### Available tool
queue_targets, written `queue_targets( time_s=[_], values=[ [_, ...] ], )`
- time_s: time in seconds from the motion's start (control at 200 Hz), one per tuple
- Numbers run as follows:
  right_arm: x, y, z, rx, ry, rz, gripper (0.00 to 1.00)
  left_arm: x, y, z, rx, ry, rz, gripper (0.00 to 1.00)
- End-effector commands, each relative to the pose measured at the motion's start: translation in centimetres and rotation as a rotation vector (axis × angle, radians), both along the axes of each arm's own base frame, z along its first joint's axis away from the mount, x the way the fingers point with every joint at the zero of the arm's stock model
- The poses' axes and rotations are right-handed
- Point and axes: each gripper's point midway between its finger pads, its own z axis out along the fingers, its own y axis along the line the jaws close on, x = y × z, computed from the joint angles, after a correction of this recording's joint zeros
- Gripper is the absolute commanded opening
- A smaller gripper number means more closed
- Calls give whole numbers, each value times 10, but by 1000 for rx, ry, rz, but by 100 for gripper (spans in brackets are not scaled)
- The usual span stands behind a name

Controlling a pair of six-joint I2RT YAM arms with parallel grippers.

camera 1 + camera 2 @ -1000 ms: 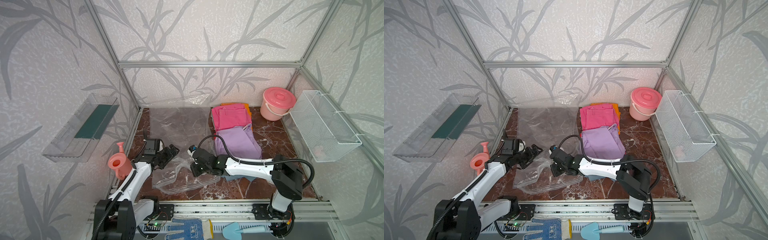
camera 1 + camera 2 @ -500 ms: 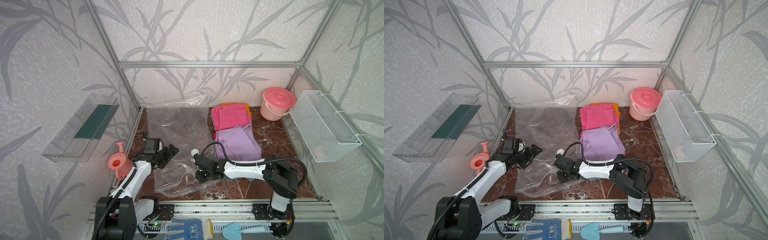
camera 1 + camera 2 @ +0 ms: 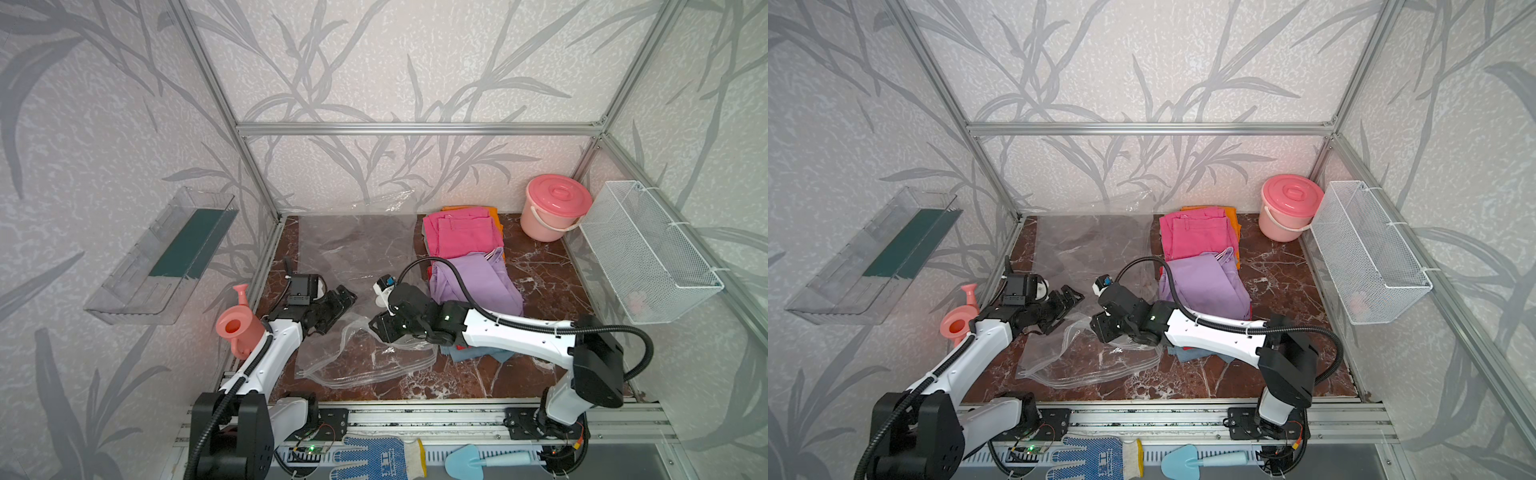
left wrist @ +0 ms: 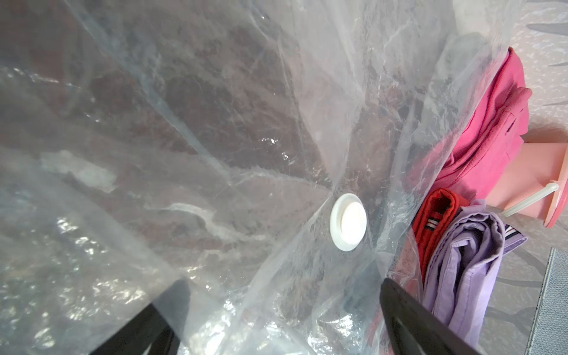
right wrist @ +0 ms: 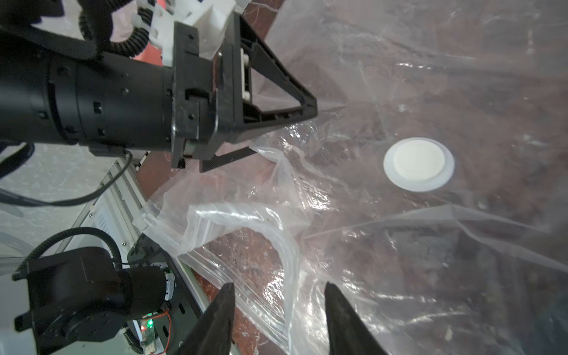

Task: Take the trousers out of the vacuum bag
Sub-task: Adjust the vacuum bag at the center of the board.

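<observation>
The vacuum bag (image 3: 357, 249) (image 3: 1092, 249) lies flat and empty on the marble floor, its zip mouth (image 3: 365, 370) crumpled near the front. Its white valve (image 4: 348, 222) (image 5: 418, 164) shows in both wrist views. The trousers are stacked outside the bag on its right: hot pink (image 3: 463, 235), lilac (image 3: 478, 282), orange (image 3: 494, 214), red (image 4: 436, 212) and denim (image 3: 473, 353) under my right arm. My left gripper (image 3: 343, 297) (image 4: 282, 292) is open over the bag's left side. Loose film lies between the open jaws of my right gripper (image 3: 380, 326) (image 5: 279, 285).
A lidded pink bucket (image 3: 555, 208) stands at the back right beside a white wire basket (image 3: 648, 253). A pink watering can (image 3: 239, 328) sits by my left arm. A clear tray (image 3: 166, 253) hangs on the left wall. A dotted glove (image 3: 374, 457) and blue trowel (image 3: 482, 459) lie in front.
My right gripper has gone from shut to open, letting go of the bag's film, and has risen a little. The bag has settled flatter. The left arm has not moved.
</observation>
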Motion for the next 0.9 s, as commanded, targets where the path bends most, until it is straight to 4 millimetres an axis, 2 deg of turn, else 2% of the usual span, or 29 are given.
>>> queue_targets(
  time_s=[0.0, 0.16, 0.3, 0.46, 0.59, 0.735, 0.895],
  values=[
    [6, 25, -8, 4, 2, 26, 45, 5, 5, -1, 5, -7, 24, 97],
    [11, 41, -40, -34, 35, 33, 42, 6, 8, -1, 2, -10, 36, 97],
    [-5, 45, -75, -82, 105, 72, 38, 7, 10, -1, -4, -11, 47, 97],
    [-27, 22, -132, -200, 194, 66, 36, 8, 11, 1, -14, -18, 49, 97],
    [-31, -1, -170, -252, 244, -9, 35, 12, 7, 10, -39, -38, 41, 97],
    [-33, -8, -187, -257, 273, -40, 35, 13, 2, 29, -69, -70, 22, 97],
    [-31, -10, -184, -236, 272, -52, 36, 10, -5, 56, -64, -123, -3, 97]
  ],
)
